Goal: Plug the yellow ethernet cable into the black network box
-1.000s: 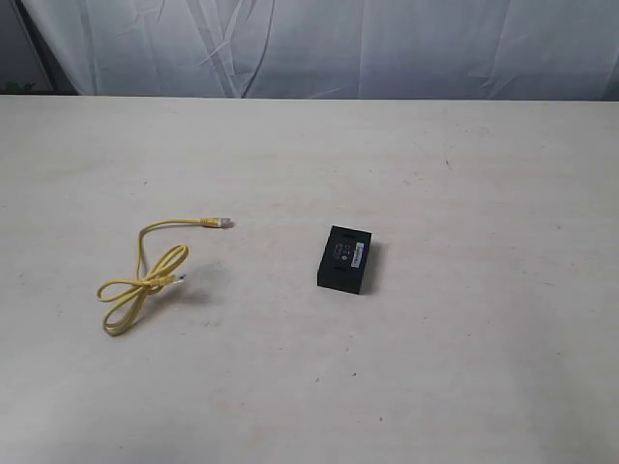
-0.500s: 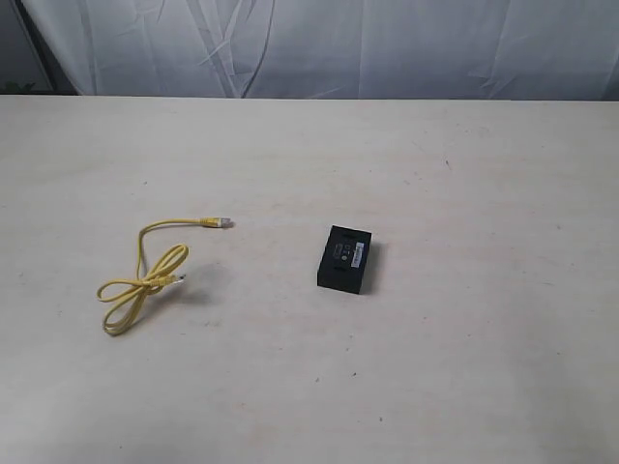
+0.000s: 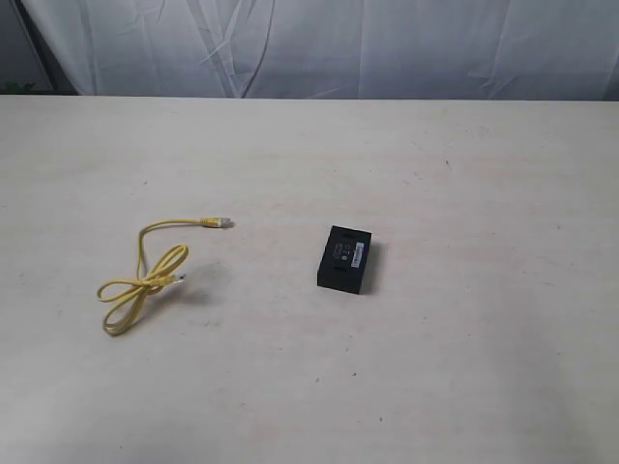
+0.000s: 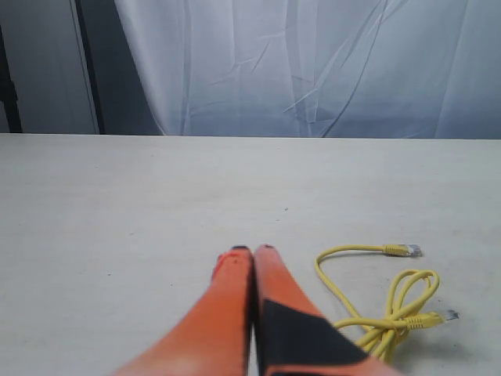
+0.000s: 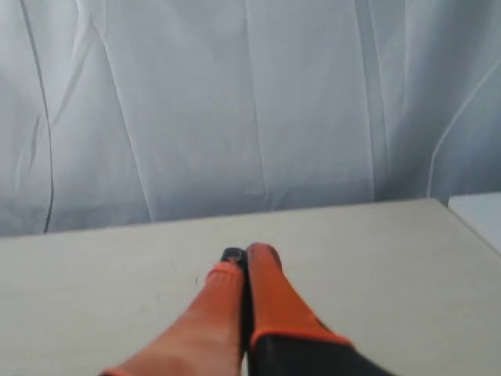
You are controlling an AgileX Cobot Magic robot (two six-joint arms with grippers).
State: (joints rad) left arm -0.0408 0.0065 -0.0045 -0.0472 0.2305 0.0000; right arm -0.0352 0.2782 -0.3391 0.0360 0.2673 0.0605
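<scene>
The yellow ethernet cable (image 3: pixel 145 275) lies loosely looped on the left part of the table, one plug (image 3: pixel 221 222) pointing toward the middle. The black network box (image 3: pixel 344 258) lies flat near the table's centre, white label strip on top. Neither arm appears in the exterior view. In the left wrist view my left gripper (image 4: pixel 252 250) is shut with nothing between its orange fingers, and the cable (image 4: pixel 389 301) lies beside it on the table, apart from it. In the right wrist view my right gripper (image 5: pixel 247 252) is shut and empty above bare table; the box is out of that view.
The table (image 3: pixel 464 367) is a pale, flat surface. A white wrinkled curtain (image 3: pixel 368 43) hangs behind its far edge. In the right wrist view a table corner (image 5: pixel 458 205) lies near a white object.
</scene>
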